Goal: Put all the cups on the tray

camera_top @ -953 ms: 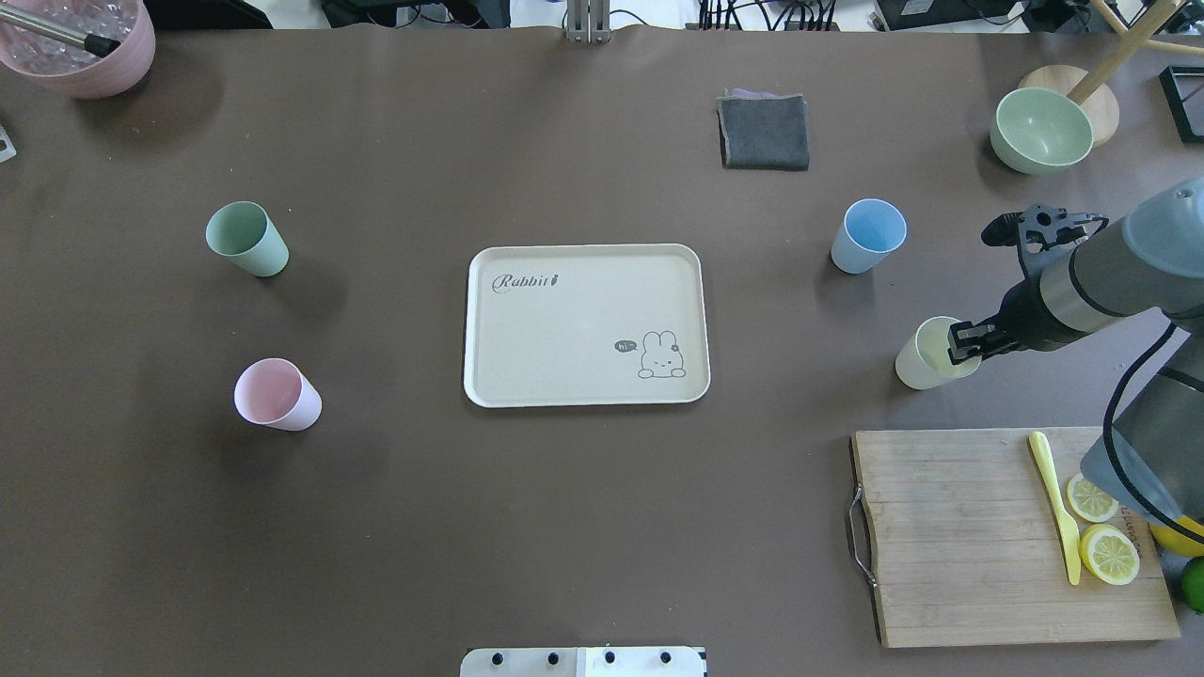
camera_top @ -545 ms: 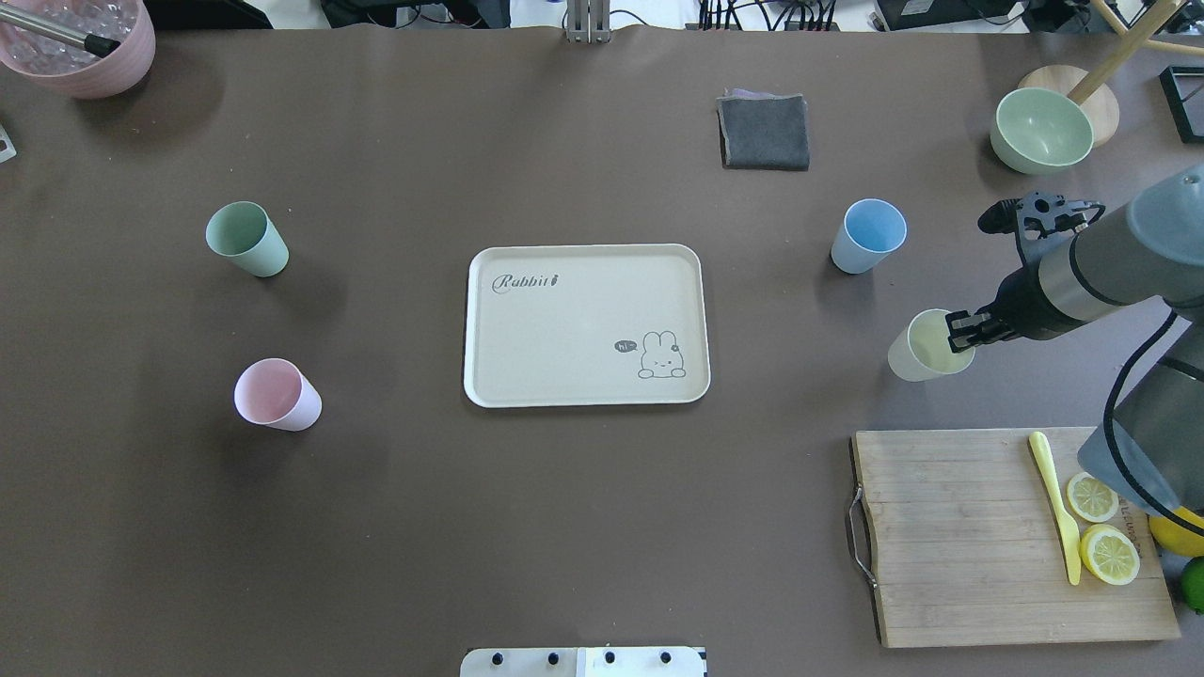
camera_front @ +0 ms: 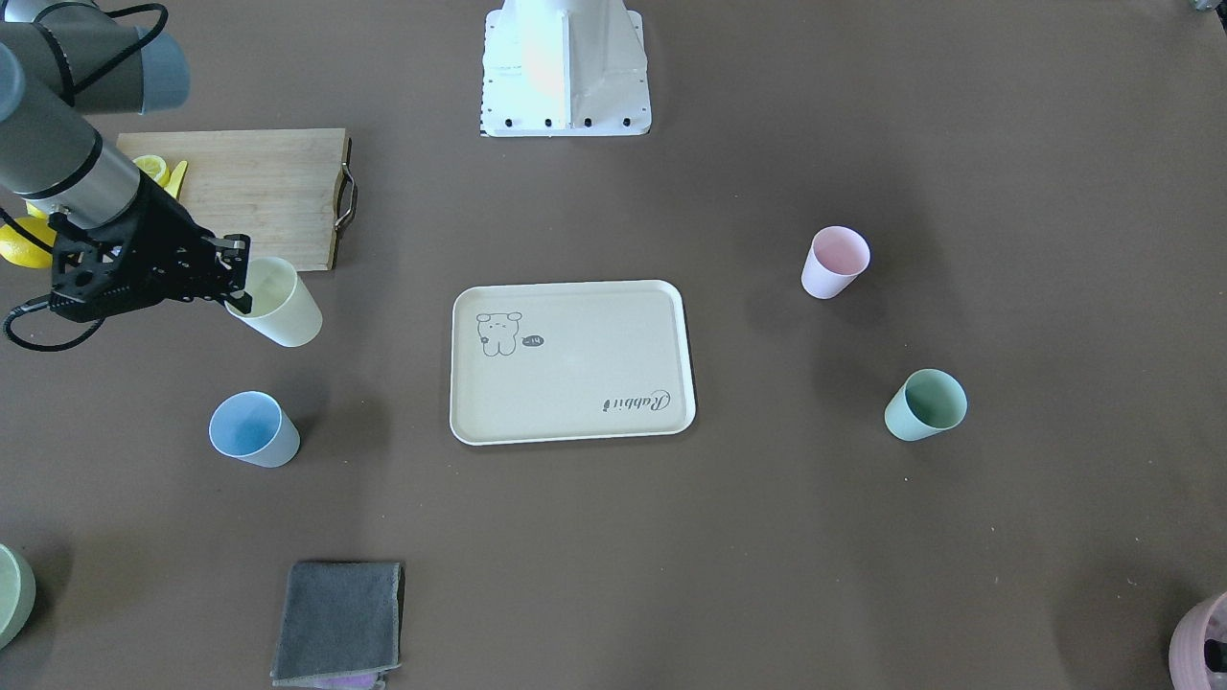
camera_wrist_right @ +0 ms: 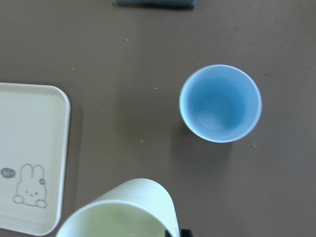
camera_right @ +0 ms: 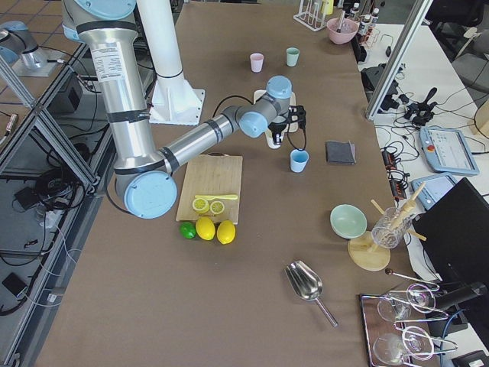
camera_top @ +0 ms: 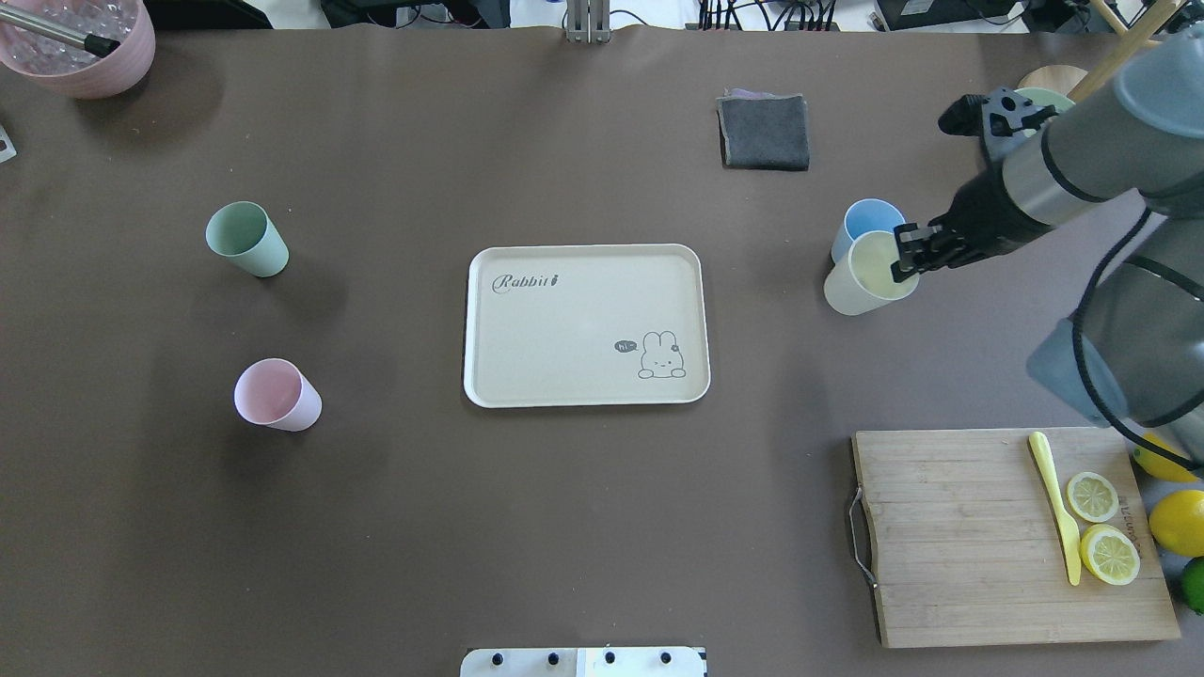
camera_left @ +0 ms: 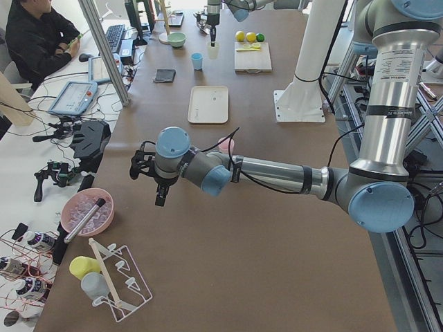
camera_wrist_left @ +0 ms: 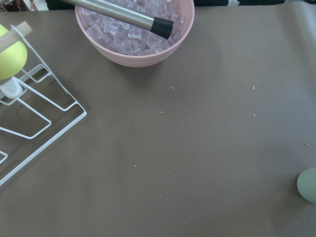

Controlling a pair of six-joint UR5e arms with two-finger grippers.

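Above table [camera_top: 602,527], right tool [camera_top: 901,263] clamps yellow cup [camera_top: 856,285].

The silver-grey tubular right arm [camera_top: 1053,174] carries blue-grey joint caps, black right jaws and a loose black cable [camera_top: 1091,282]. The silver-grey tubular left arm [camera_left: 277,169] matches. Black screws [camera_front: 548,123] line the white pedestal base [camera_front: 566,67].

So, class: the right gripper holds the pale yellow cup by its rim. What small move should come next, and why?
Probably carry the yellow cup sideways toward the tray, high enough to clear its raised rim. The right gripper is shut on the cup's rim, the cup is off the tray, close to the blue cup, and no cup stands on the tray yet.
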